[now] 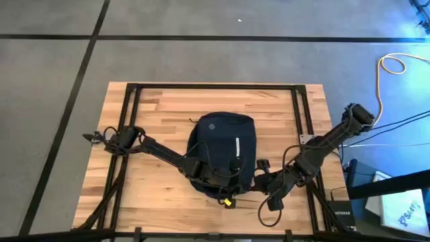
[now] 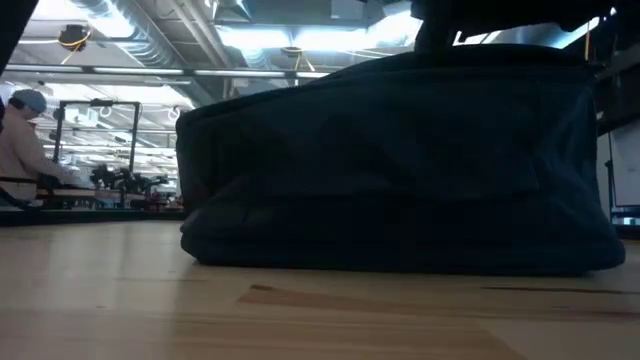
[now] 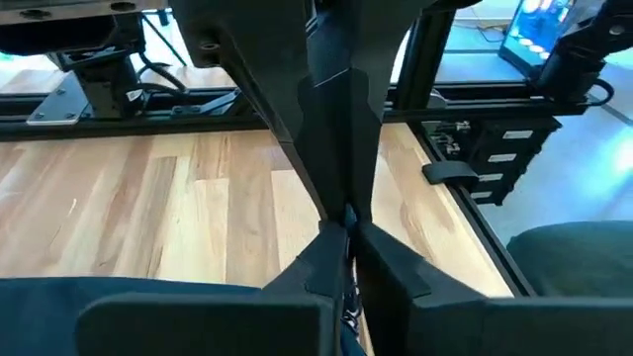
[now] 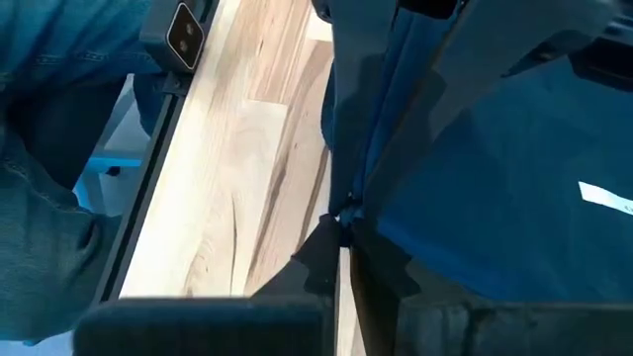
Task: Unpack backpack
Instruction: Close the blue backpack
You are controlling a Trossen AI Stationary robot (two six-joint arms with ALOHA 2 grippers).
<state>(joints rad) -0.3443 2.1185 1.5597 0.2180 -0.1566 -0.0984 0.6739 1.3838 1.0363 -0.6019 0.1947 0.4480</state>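
Note:
The dark navy backpack (image 1: 222, 144) lies flat on the middle of the wooden table (image 1: 154, 107), its front with the white stripe (image 1: 237, 145) facing up. In the low view the backpack (image 2: 400, 160) fills most of the picture. My left gripper (image 1: 216, 178) is shut over the backpack's near end. My right gripper (image 1: 259, 171) is shut at the backpack's near right side. A small yellow mark is on my left gripper, by its tip over the near end. My left gripper has its fingertips (image 3: 336, 229) closed together just above the backpack's near end (image 3: 148, 297), reaching in from the table's left. Something thin shows between the fingers (image 3: 348, 302); which part it is cannot be told. My right gripper pinches a raised ridge of the backpack's fabric (image 4: 348, 198) at its near right side. Its fingers come in from the table's right, slanting down. The backpack's body (image 4: 514, 138) stays on the table.
A black metal frame (image 1: 127, 121) runs around the tabletop. A person in jeans (image 4: 59, 109) stands by the table's edge near my right gripper. Another person (image 2: 20, 140) is far off in the room. A yellow cable (image 1: 386, 74) lies on the floor to the right.

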